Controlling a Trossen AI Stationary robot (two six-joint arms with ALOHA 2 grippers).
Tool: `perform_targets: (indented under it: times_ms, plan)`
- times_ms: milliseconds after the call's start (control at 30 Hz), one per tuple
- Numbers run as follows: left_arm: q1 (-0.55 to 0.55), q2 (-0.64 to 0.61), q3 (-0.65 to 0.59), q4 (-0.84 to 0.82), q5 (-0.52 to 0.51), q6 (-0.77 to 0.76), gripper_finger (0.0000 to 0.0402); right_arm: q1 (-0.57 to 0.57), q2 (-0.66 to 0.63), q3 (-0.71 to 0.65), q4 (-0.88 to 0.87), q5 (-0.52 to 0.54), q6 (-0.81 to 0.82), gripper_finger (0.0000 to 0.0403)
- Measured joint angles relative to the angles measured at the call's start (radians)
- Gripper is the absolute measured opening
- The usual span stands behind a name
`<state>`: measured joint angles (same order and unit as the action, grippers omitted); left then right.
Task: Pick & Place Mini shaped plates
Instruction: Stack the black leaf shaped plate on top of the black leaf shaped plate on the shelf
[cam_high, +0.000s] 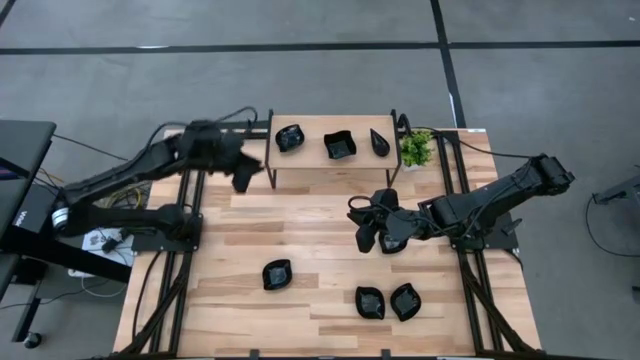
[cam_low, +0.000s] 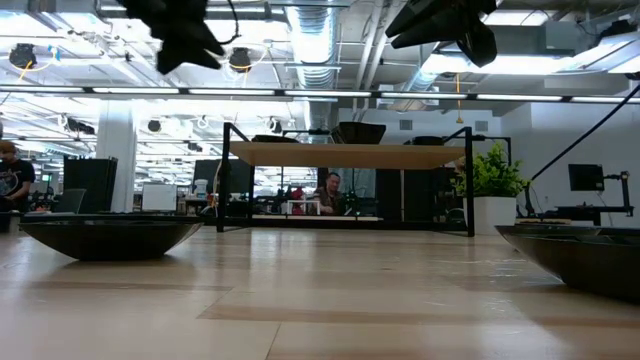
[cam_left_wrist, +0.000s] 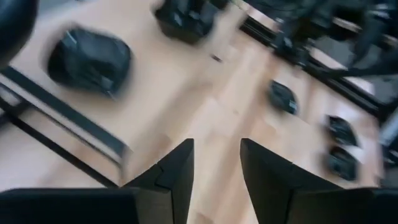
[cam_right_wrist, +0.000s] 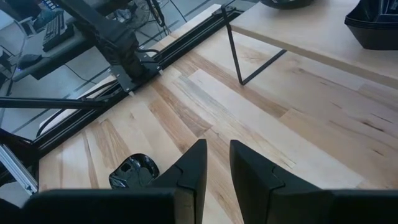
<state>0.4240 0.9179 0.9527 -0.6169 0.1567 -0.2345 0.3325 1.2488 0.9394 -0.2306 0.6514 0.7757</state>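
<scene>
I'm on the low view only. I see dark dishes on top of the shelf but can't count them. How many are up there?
Observer: Three plates, in a row along the shelf.
Operator: And how many are down on the table?
Observer: Four that I can see: a lone plate toward the left arm's side, a pair of plates side by side near the front edge, and one partly hidden under the right gripper.
Operator: Is the left gripper carrying one?
Observer: No. The left gripper is open with nothing between its fingers, by the shelf's left end.
</scene>
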Motion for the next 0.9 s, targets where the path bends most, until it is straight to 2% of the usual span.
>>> perform_targets:
  times_ms: [200, 300, 400, 500, 633, 900]
  plan:
    - [-0.176, -0.153, -0.181, 0.002, -0.004, -0.174, 0.0131, 0.000, 0.000, 0.000, 0.000, -0.022, 0.001, 0.0065]
    - [-0.280, -0.183, -0.266, 0.024, -0.021, -0.282, 0.0131, 0.000, 0.000, 0.000, 0.000, -0.047, 0.002, 0.0065]
    - [-0.404, -0.183, -0.351, 0.116, -0.082, -0.373, 0.0131, 0.000, 0.000, 0.000, 0.000, -0.056, -0.001, 0.0065]
    - [-0.523, -0.155, -0.435, 0.262, -0.129, -0.416, 0.0131, 0.000, 0.000, 0.000, 0.000, -0.075, -0.024, 0.0065]
    - [-0.670, -0.082, -0.513, 0.422, -0.130, -0.422, 0.0131, 0.003, 0.000, 0.000, -0.010, -0.101, -0.030, 0.0065]
    - [-0.871, 0.104, -0.559, 0.458, -0.242, -0.408, 0.0131, 0.038, 0.000, 0.000, -0.029, -0.105, -0.051, 0.0065]
